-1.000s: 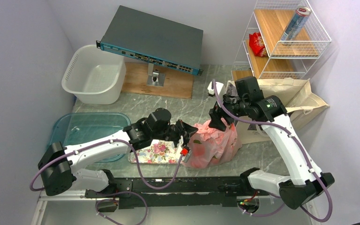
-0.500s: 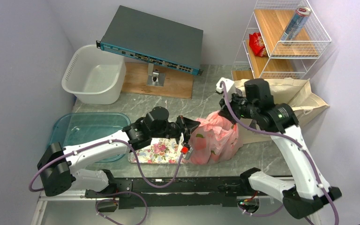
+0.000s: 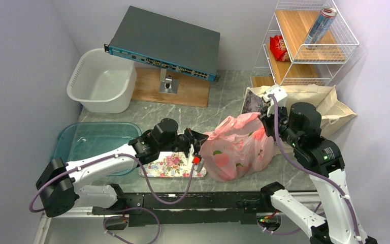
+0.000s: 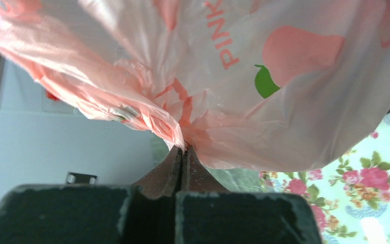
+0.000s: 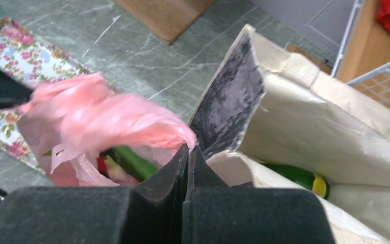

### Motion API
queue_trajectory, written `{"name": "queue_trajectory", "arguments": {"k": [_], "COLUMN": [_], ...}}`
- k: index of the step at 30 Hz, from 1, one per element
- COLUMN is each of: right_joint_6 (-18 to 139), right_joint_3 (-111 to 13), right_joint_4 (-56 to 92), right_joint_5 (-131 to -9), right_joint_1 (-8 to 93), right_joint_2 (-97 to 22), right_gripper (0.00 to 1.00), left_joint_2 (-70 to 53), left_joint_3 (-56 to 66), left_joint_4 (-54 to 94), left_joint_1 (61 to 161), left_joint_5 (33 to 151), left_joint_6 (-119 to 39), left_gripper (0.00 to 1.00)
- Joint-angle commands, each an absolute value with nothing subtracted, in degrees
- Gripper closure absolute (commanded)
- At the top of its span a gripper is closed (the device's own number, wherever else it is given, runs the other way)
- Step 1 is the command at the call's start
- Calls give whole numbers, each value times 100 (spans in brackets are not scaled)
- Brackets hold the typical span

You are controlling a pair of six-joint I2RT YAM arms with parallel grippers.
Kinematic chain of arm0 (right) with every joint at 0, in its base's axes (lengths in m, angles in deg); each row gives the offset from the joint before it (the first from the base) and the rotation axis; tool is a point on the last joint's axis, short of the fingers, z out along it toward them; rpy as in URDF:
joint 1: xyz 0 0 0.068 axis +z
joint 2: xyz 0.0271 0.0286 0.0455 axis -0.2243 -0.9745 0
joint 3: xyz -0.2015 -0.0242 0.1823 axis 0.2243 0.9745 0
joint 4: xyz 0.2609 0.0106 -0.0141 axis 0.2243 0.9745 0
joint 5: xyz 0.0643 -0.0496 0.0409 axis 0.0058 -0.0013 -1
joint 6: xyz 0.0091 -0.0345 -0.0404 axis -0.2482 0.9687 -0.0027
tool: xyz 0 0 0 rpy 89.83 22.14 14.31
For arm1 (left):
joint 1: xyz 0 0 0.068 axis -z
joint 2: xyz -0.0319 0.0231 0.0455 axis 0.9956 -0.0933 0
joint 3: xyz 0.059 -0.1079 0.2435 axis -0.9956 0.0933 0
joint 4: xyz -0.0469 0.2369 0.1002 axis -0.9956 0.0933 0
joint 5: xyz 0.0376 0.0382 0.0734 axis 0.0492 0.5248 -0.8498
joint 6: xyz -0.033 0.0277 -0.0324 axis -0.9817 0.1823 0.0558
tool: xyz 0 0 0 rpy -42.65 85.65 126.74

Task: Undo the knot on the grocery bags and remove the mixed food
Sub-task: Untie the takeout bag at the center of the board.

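between left end effector and right end effector, pink bag, both gripping

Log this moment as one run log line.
left gripper: shut on pink bag | right gripper: shut on pink bag | food: inside bag

Pink bag: thin, translucent, peach print, "PINK" lettering. It sits on the worktop, pulled wide between my claws. My left claw is pinched on a bunched gather at its left end; can't tell if that's a tied knot. My right claw is pinched on its upper right edge. The mouth gapes, with green food and a red bit inside. Beige tote with a dark panel is slumped just right of the bag; a green item lies inside.
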State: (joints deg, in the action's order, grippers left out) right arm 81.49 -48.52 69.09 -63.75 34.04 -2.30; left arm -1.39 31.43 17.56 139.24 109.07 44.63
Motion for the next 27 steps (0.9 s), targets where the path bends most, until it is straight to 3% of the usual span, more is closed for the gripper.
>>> {"name": "queue_trajectory", "arguments": {"k": [1,5,10,12,18,19,20,27], "right_joint_6": [8151,8190,8164,8033,7388,7309,7260,7077], "right_joint_3": [-4512,-4466,-4552,-4617,-4664,-4652,-4642,-4769], "right_joint_4": [6663,6764,6642,6606,6399,6345,6296,6039], "right_joint_5": [-7120,-7449,-7383,-7435,-7563,-7583,-7607,-7754], "right_joint_1": [3379,3384,3380,3375,3380,3379,3375,3377], "right_joint_2": [145,244,248,208,75,64,47,-150], "right_gripper": [100,100,100,100,100,100,100,100], "left_joint_2": [-413,-551,-381,-300,-632,-816,-986,-1828], "left_joint_3": [2211,1374,1271,1150,-180,-484,-815,-1760], "left_joint_4": [2079,2937,3230,3348,4076,4288,4467,4709], "left_joint_1": [13803,13374,12558,12410,12664,12792,12940,14028], "left_joint_5": [10578,10766,11563,11636,10766,10619,10455,9267], "left_joint_6": [2494,225,-2058,-2385,-2259,-2216,-2200,-2512], "left_gripper": [98,86,45,34,22,5,1,1]}}
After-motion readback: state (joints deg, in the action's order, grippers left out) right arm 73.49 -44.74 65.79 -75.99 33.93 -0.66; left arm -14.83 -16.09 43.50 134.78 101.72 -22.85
